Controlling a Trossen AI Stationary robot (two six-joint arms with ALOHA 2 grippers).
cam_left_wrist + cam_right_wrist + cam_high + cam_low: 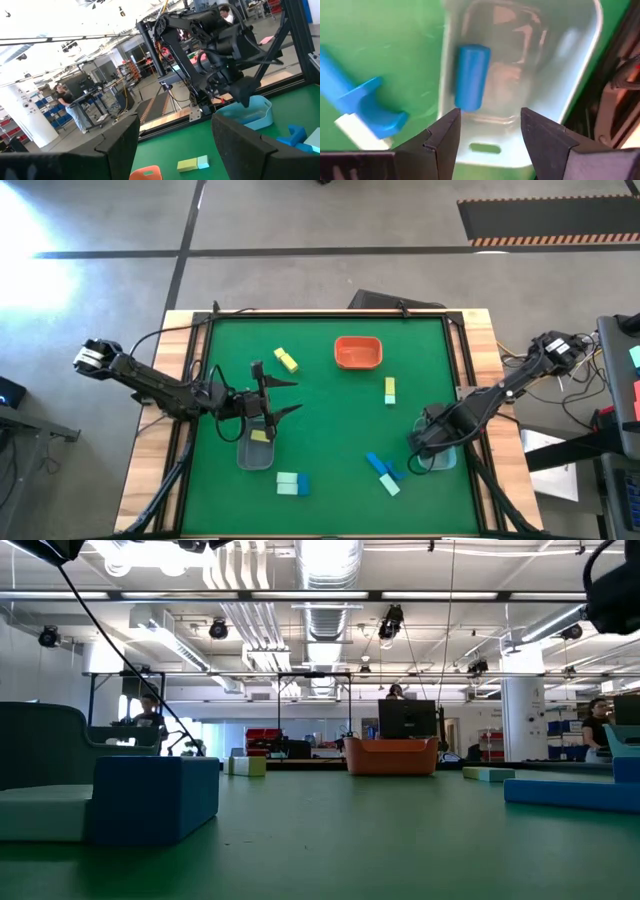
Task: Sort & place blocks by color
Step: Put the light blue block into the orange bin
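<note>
My right gripper (490, 130) is open and points down over the bluish bin (555, 65) near the table's right edge (440, 456). A blue block (471, 75) shows inside that bin, beside its wall and apart from the fingers. My left gripper (292, 396) is open and held level above the table, just beyond the clear bin (255, 450), which holds a yellow block (260, 436). Lying loose on the mat are a yellow block (286, 360), a yellow-and-mint pair (390, 390), blue blocks (380, 465), a mint block (390, 485) and a mint-and-blue pair (292, 483).
An orange tray (358, 352) stands toward the far edge of the green mat. In the low view the mint-and-blue pair (150, 800) sits close to the camera. Cables run along both sides of the table. People stand in the room behind, away from the table.
</note>
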